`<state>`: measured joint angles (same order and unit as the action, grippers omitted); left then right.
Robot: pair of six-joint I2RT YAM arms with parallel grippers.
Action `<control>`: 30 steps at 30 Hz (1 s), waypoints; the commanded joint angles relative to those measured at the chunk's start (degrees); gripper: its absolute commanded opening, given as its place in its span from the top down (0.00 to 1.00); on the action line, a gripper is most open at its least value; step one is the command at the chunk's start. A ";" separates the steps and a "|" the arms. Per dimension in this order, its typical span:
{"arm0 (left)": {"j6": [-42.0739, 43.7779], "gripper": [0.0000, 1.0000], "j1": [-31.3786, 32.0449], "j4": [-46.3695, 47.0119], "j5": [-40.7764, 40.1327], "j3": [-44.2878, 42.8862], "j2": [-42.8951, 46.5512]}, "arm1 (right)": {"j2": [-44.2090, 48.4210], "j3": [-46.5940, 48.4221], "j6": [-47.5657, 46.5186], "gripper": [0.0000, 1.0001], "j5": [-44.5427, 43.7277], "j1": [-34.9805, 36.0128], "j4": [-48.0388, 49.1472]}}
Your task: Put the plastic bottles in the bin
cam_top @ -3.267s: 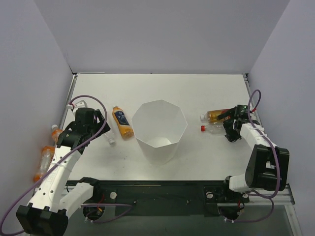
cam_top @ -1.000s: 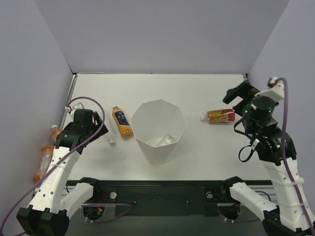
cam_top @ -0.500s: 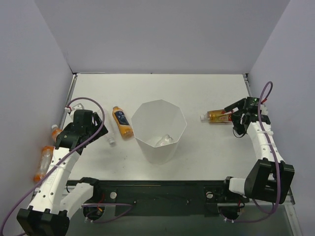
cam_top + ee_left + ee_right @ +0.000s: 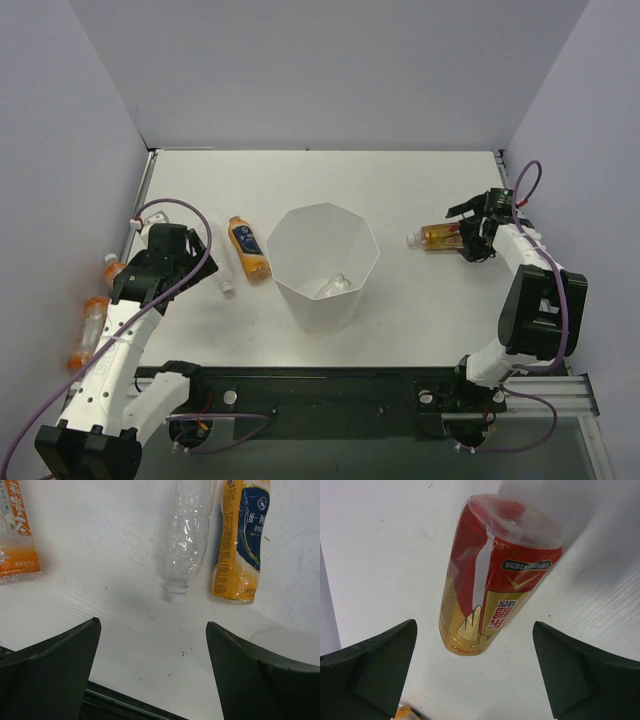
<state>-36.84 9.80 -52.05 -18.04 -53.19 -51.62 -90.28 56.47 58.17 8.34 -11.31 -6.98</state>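
The white faceted bin stands mid-table with a clear bottle lying inside. My right gripper is open at the base end of a red-and-gold labelled bottle, which lies on its side; in the right wrist view that bottle lies just ahead of the open gripper. My left gripper is open and empty. An empty clear bottle and a blue-and-orange labelled bottle lie ahead of the left gripper. The blue-labelled bottle lies left of the bin.
Two more orange bottles lie at the far left beside the table's edge; one shows in the left wrist view. Grey walls close in the table on three sides. The dark rail runs along the near edge.
A clear red-capped bottle that lay by the right gripper is gone from the table and a clear bottle lies in the bin. The right arm came back down to the red-labelled bottle. The left arm is still.
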 commanded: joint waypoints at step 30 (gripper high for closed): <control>-5.70 0.02 -2.07 3.44 1.69 0.28 -5.85 | 26.56 21.56 -11.65 0.66 -7.53 16.92 -6.10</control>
<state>-40.07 8.23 -52.77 -17.89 -53.08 -54.70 -68.55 69.04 54.39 4.91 -2.39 -9.56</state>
